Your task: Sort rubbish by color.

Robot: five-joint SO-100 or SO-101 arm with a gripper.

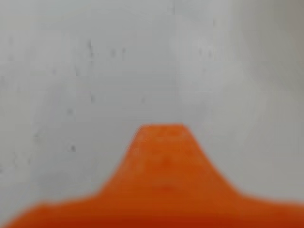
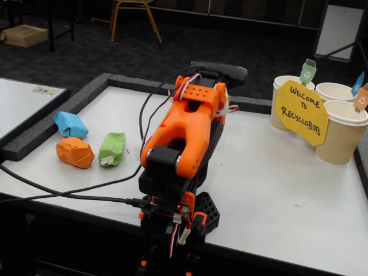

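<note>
At the table's left in the fixed view, blue wad (image 2: pixel 71 124), orange wad (image 2: pixel 75 152), green wad (image 2: pixel 112 148) clustered, hand's opening unclear.

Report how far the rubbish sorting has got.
Nothing looks sorted yet. The blue wad, orange wad and green wad lie clustered at the table's left in the fixed view, far from the paper cups with colored flags on the right. Nothing is in hand: the arm sits folded, and the wrist view shows only blurred orange plastic over bare table, so the jaws' state is unclear. All three wads remain.
</note>
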